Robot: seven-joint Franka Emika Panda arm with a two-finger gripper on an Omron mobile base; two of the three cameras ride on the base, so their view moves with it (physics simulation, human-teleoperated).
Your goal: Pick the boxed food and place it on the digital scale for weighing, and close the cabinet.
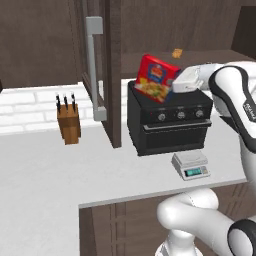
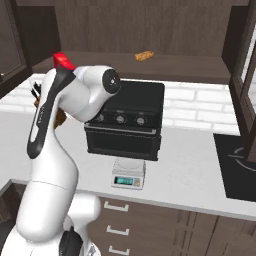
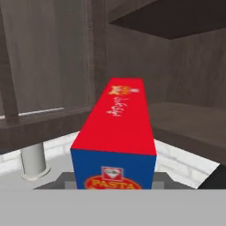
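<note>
A: What's sitting on the counter [image 1: 45,170]?
B: An oven [image 1: 170,120], the scale [image 1: 191,165] before it, a knife block [image 1: 69,122] left

A: And the hand [image 1: 176,86]?
B: It's gripping the box [image 1: 156,78], tilted in the air above the oven, beside the open cabinet [image 1: 102,65] door

From the right, the arm hides most of the boxed food [image 2: 63,60] (only a red corner shows).

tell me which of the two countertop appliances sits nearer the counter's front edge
The digital scale: small, light grey, in front of the black oven, which stands further back.
</note>
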